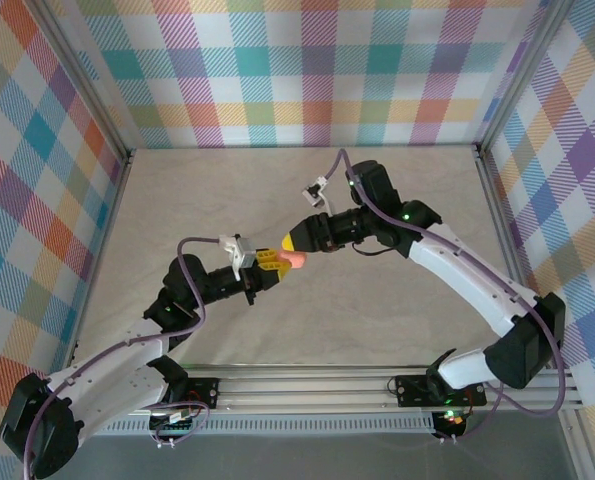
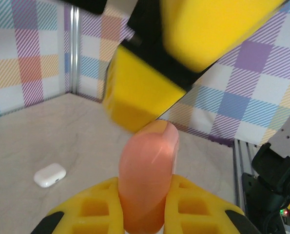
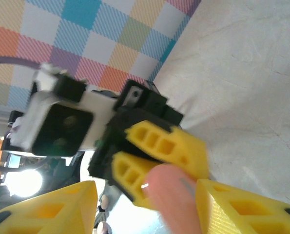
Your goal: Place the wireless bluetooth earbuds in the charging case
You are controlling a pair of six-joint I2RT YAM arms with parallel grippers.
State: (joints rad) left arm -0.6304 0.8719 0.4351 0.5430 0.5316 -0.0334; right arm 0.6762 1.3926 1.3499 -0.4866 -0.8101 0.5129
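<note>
Holding aloft | L gripper (image 1: 267,263) clenched on salmon-pink glossy rounded charging case (image 2: 149,178) | R gripper (image 1: 298,241) jaws apart, straddling case's far tip | lid looks shut; insertion prob. not begun

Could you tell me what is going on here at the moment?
The left gripper is shut on a salmon-pink charging case and holds it off the table. The right gripper has its jaws open, with a finger on either side of the case's free end. A white charging case lies closed on the table.
</note>
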